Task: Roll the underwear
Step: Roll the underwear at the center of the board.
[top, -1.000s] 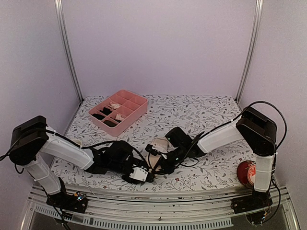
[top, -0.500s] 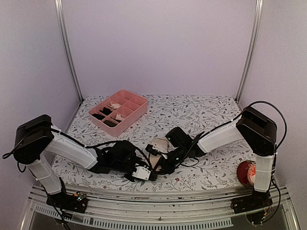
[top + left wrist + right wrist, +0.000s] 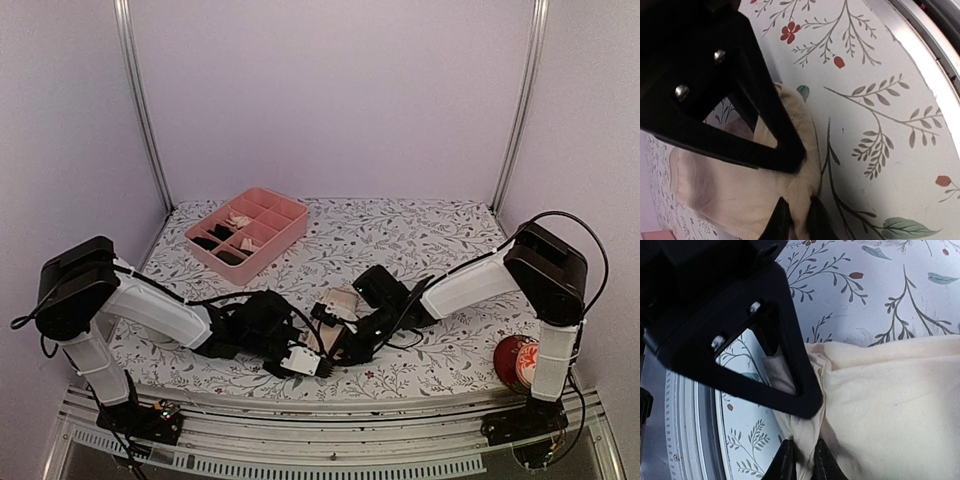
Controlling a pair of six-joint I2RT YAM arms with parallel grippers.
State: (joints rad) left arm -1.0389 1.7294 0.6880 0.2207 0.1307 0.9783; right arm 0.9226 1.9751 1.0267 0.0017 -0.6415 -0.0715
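Two grippers, one garment. The left gripper and the right gripper meet low at the near edge of the floral table, tips just beside each other. The pale beige underwear lies between and just beyond them.

Left wrist view: the left gripper is pressed together on a bunched fold at the cloth's edge. The rest of the cloth spreads flat behind the fingers.

Right wrist view: the right gripper pinches a gathered corner, and the main body of the fabric lies smooth to one side of it.

We judge this to be the start of the roll, with the near edge taken up at two points and no turn made yet. Next, both hands should carry that edge over together, evenly, or the roll will skew.

Only the overhead view shows the whole pink compartment tray, well beyond the left gripper. It hides the pinches, which only the wrist views show.
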